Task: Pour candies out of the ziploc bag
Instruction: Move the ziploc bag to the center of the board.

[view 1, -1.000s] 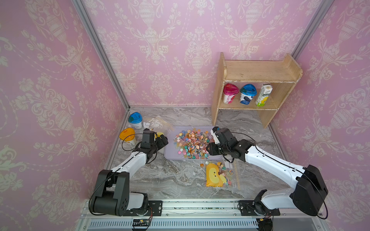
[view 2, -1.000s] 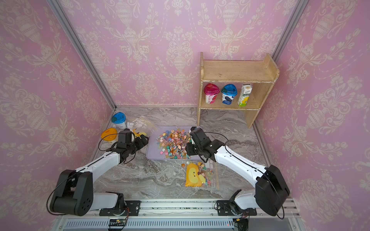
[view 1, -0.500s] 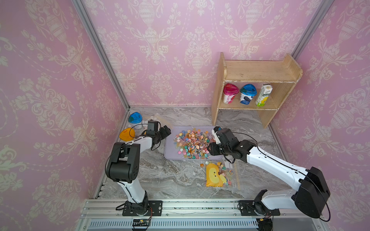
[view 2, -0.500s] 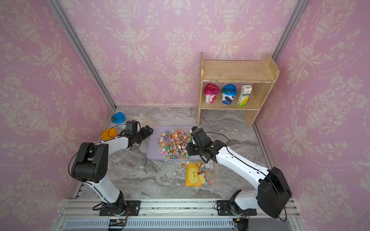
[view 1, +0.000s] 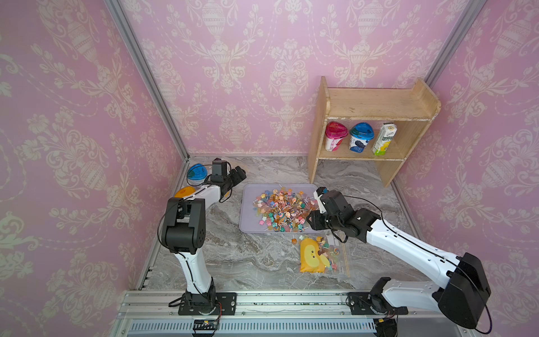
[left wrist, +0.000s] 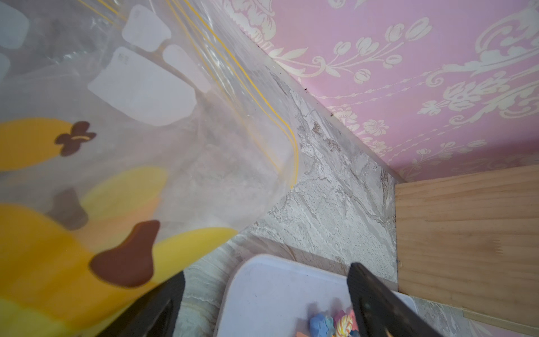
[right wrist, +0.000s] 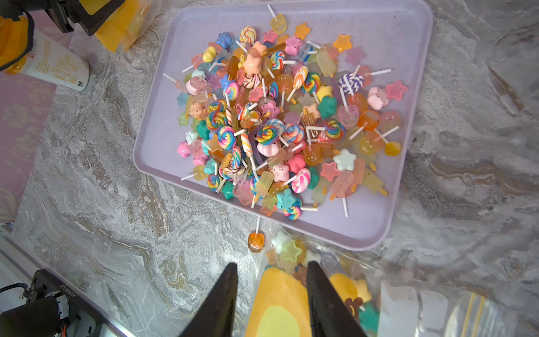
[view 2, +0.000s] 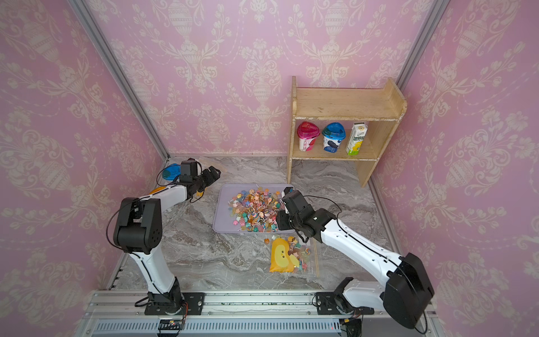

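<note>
Left claw [left wrist: 266, 270] gapes beside the empty bag [left wrist: 145, 116], right claw [right wrist: 272, 264] hangs half-open over the 2nd bag [right wrist: 280, 300], limp, slippery, candies [right wrist: 287, 251] inside, flat just beside the tray [right wrist: 408, 29], so I'd pinch a corner opposite the zip [right wrist: 469, 309].

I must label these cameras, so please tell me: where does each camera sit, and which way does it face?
Top views: high before the table, facing down toward the back wall; left arm and right arm whole, with tray, candies, shelf.
Left wrist: on the left arm, facing along the open left jaws to the far bag, tray corner, shelf side.
Right wrist: on the right arm, facing down past the open right jaws onto candies, tray, near bag.
Shared: all views show the tray.
</note>
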Motion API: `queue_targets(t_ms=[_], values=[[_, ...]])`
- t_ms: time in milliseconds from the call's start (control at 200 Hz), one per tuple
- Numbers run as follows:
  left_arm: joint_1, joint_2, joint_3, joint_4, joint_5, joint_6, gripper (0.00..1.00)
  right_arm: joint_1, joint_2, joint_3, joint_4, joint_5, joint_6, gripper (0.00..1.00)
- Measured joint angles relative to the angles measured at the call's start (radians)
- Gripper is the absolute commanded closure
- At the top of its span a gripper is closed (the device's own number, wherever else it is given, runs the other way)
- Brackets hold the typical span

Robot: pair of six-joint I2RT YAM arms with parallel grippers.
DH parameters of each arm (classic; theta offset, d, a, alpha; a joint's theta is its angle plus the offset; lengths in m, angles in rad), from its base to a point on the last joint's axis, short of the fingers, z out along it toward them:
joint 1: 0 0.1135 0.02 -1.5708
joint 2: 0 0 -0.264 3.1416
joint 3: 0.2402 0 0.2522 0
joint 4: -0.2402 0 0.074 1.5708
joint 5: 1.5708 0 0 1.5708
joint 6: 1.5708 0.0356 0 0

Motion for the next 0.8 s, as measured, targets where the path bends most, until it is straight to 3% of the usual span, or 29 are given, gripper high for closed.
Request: queue_targets(t_ms=[160,330,515,680,801], values=[[-0.039,-0.079,-0.064,-0.006,-0.002,0.001,0.09,0.000,-0.053,-0.035,-0.021,0.018,0.000,0.57],[-0.155,-0.336,-0.157,-0.084,-0.054,0.063,0.10,0.000,-0.066,-0.053,-0.051,0.036,0.000,0.58],[-0.459,-0.602,-0.255,-0.173,-0.165,0.144,0.17,-0.005,-0.103,-0.092,-0.080,0.070,0.001,0.57],[-0.706,-0.593,-0.347,-0.291,-0.252,0.150,0.28,-0.027,-0.138,-0.094,-0.098,0.089,0.005,0.57],[-0.826,-0.553,-0.370,-0.351,-0.287,0.132,0.37,-0.029,-0.141,-0.094,-0.099,0.095,0.010,0.57]])
